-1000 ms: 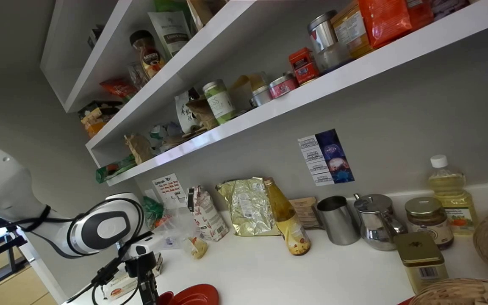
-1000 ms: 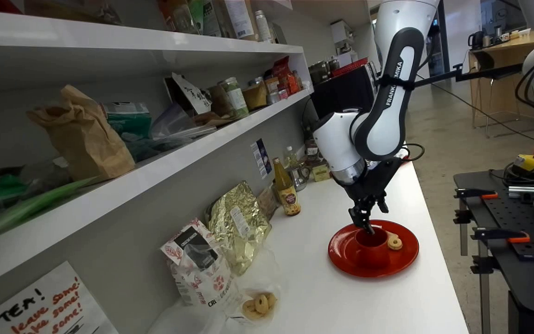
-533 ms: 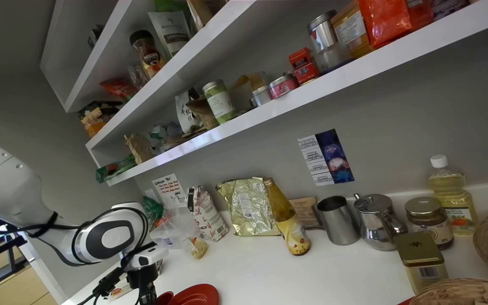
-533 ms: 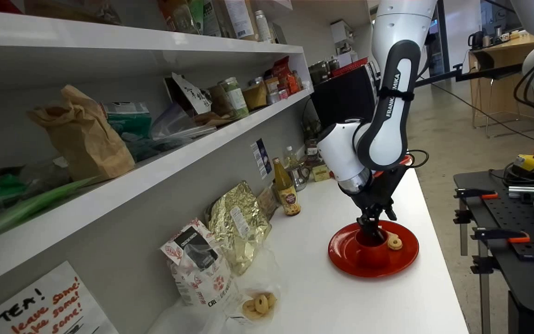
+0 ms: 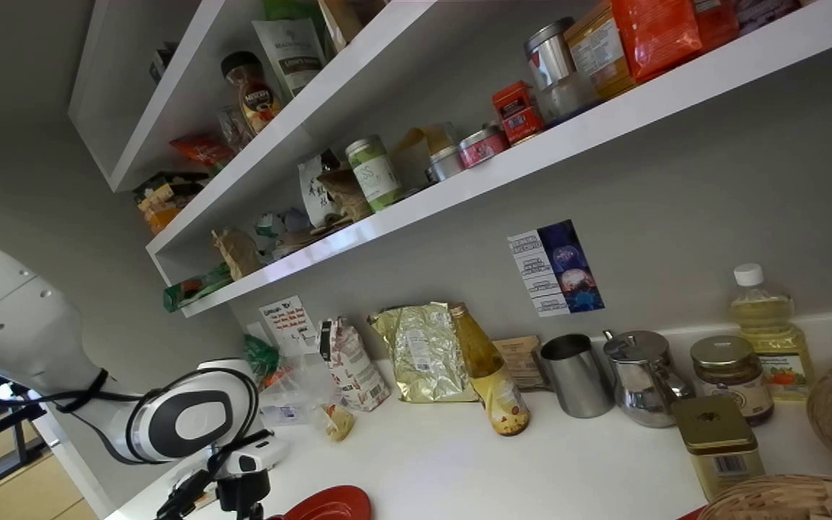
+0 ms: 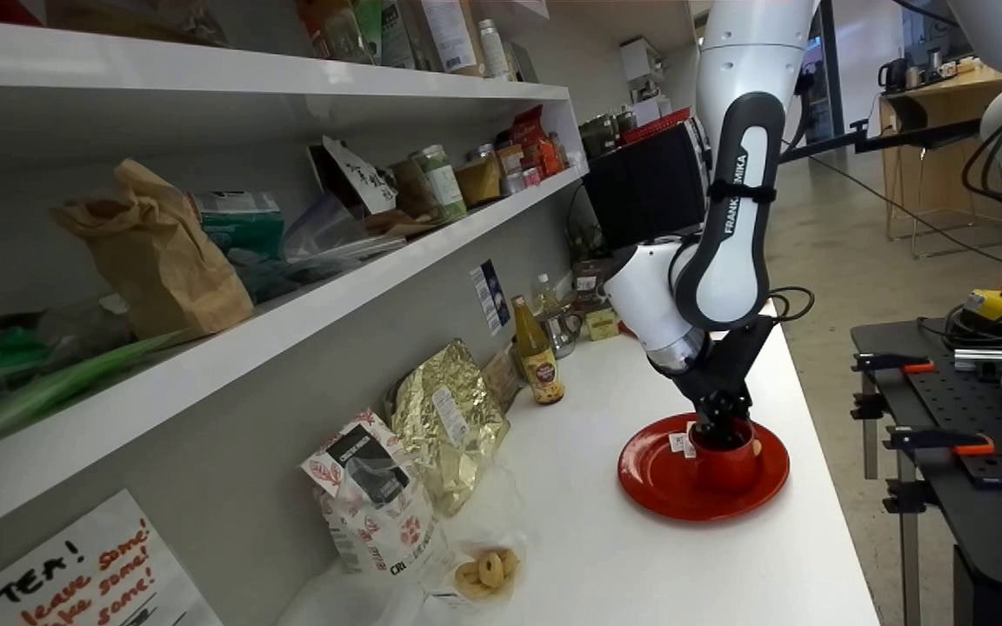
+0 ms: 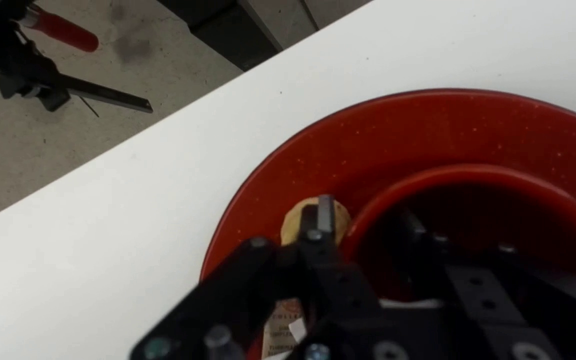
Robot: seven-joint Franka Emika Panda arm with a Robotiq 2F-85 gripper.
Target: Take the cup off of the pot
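A red cup (image 7: 468,174) stands upright on a red plate (image 7: 418,127); an exterior view also shows the cup (image 6: 727,469) on the plate (image 6: 653,491). Under the cup I see this plate; no pot shows there. My gripper (image 7: 368,212) straddles the cup's near wall: one finger (image 7: 325,214) is outside, over a round biscuit (image 7: 292,224), and the other reaches into the dark inside. Both fingers stand apart, with visible gaps beside the wall. In an exterior view the gripper (image 6: 720,428) hides part of the cup's rim.
A printed tea packet (image 7: 280,335) lies on the plate beside the gripper. The table edge (image 7: 168,120) runs close by, with floor beyond. Along the wall stand a yellow bottle (image 6: 540,356), a gold foil bag (image 6: 449,426) and a metal teapot (image 5: 643,379). Shelves (image 6: 431,252) hang above.
The arm has come down and one fingertip has sunk into the cup's mouth. The cup has shifted right on the plate in an exterior view, covering most of the biscuit.
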